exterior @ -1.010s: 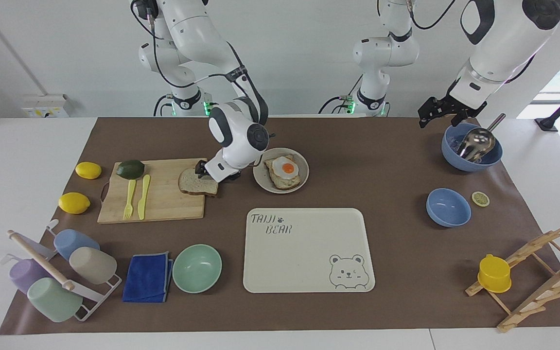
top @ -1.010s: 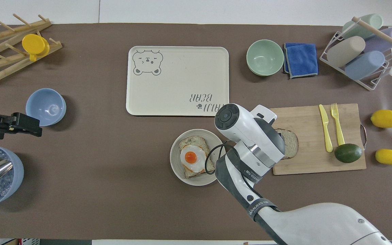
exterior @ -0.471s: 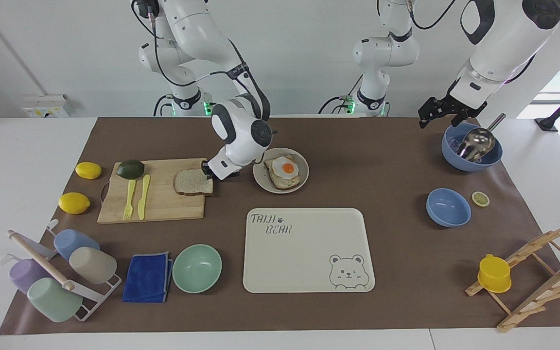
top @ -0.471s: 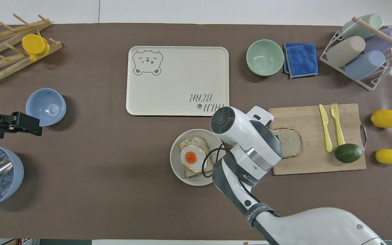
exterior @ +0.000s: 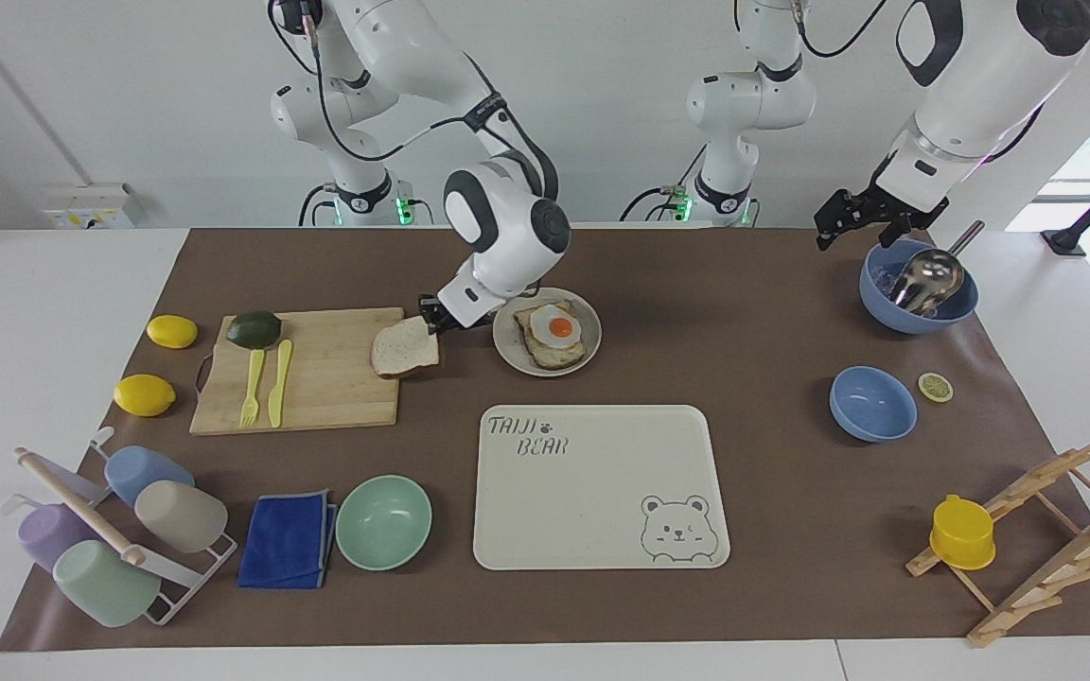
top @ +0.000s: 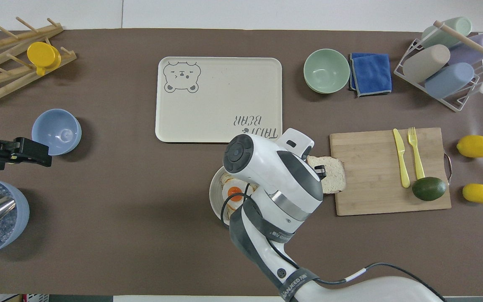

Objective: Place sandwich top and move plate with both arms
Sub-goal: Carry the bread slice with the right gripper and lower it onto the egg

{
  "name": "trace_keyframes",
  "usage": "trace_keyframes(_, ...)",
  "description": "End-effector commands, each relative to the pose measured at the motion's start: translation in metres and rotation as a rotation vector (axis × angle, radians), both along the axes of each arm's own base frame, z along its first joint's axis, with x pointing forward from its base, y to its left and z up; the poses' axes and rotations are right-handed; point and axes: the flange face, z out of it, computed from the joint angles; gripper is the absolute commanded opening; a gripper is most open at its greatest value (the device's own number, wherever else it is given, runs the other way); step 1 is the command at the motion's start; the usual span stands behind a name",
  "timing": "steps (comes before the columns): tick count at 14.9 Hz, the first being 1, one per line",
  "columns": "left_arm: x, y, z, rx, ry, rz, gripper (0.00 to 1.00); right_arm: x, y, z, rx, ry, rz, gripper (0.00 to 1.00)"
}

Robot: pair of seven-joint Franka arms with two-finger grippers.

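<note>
The sandwich top (exterior: 403, 349), a pale bread slice with a brown crust, hangs tilted from my right gripper (exterior: 431, 317), which is shut on its edge. It is held over the edge of the cutting board (exterior: 318, 388) nearest the plate; it also shows in the overhead view (top: 333, 175), beside the right gripper (top: 319, 171). The beige plate (exterior: 593, 348) lies beside the board and bears a toast slice with a fried egg (exterior: 555, 333). In the overhead view my right arm covers most of the plate (top: 213, 197). My left gripper (exterior: 845, 218) waits high up near the empty blue bowl.
The board carries a yellow knife and fork (exterior: 264, 380) and an avocado (exterior: 254, 328); two lemons (exterior: 157, 364) lie beside it. The cream bear tray (exterior: 600, 487), mint-green bowl (exterior: 383, 521), blue cloth (exterior: 289, 539) and cup rack (exterior: 119, 530) lie farther from the robots. An empty blue bowl (exterior: 872, 403) and a wooden rack (exterior: 1037, 530) stand toward the left arm's end.
My right gripper has lifted the bread slice off the cutting board and carried it toward the plate. The left arm has not moved.
</note>
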Motion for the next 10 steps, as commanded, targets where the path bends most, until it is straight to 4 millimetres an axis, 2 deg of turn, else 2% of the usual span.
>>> trace_keyframes(1,-0.001,-0.003,0.003,0.016,-0.042,-0.012,1.0,-0.007,0.057,0.049,0.046,-0.015,0.053,0.0)
trace_keyframes(2,0.0,-0.003,0.004,0.015,-0.051,-0.011,1.0,-0.012,0.08,0.058,0.087,-0.018,0.068,0.0)
trace_keyframes(5,0.001,0.0,0.003,0.015,-0.056,-0.007,1.0,-0.041,0.125,0.053,0.162,-0.032,0.089,0.0)
trace_keyframes(9,0.001,0.001,0.003,0.015,-0.056,-0.004,1.0,-0.059,0.152,0.038,0.232,-0.042,0.096,0.0)
trace_keyframes(10,0.001,0.001,0.003,0.015,-0.056,-0.004,1.0,-0.064,0.15,0.03,0.228,-0.036,0.1,0.0)
